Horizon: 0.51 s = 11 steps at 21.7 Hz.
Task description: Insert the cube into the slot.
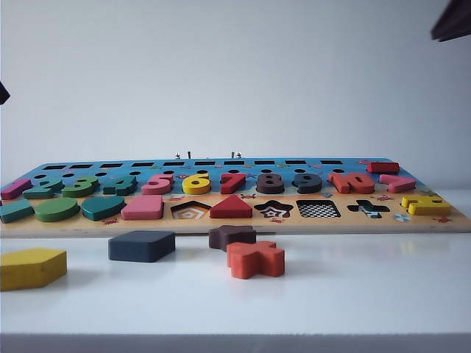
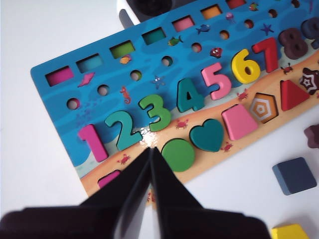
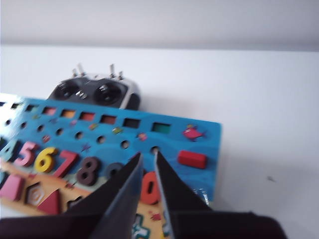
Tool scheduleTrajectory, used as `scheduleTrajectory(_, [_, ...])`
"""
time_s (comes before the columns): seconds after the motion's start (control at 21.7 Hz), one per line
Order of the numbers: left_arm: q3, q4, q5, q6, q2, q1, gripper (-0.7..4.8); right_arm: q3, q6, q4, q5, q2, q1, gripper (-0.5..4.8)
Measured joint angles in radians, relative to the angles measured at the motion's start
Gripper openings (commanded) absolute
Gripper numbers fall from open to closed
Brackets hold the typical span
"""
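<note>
Nearest us, by the worktop's front edge, lies a yellow block; the cube sits before the board's front edge — its slot bare. Left tool hangs pressed together over the board; right tool, slightly parted — both empty.

Raised wooden numerals seen on puzzle board, in row along its middle: 1, 2, 3, 4, 5, 6, 7, 8. Blurred 9 made out beside 8. No printed words or brand marks legible anywhere.
</note>
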Motion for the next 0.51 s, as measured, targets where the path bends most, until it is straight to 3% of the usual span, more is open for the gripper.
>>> scheduleTrajectory(0.28, [0.053, -0.049, 0.026, -0.016, 0.046, -0.035, 0.17, 0.193, -0.114, -0.155, -0.083, 0.193, 0.134, 2.61])
scheduleTrajectory(0.32, [0.063, -0.054, 0.028, -0.019, 0.055, -0.045, 0.17, 0.216, -0.135, -0.177, -0.091, 0.216, 0.144, 3.03])
scheduleTrajectory(0.51, [0.109, -0.104, 0.045, -0.024, 0.085, -0.101, 0.17, 0.348, -0.269, -0.318, -0.253, 0.345, 0.183, 3.67])
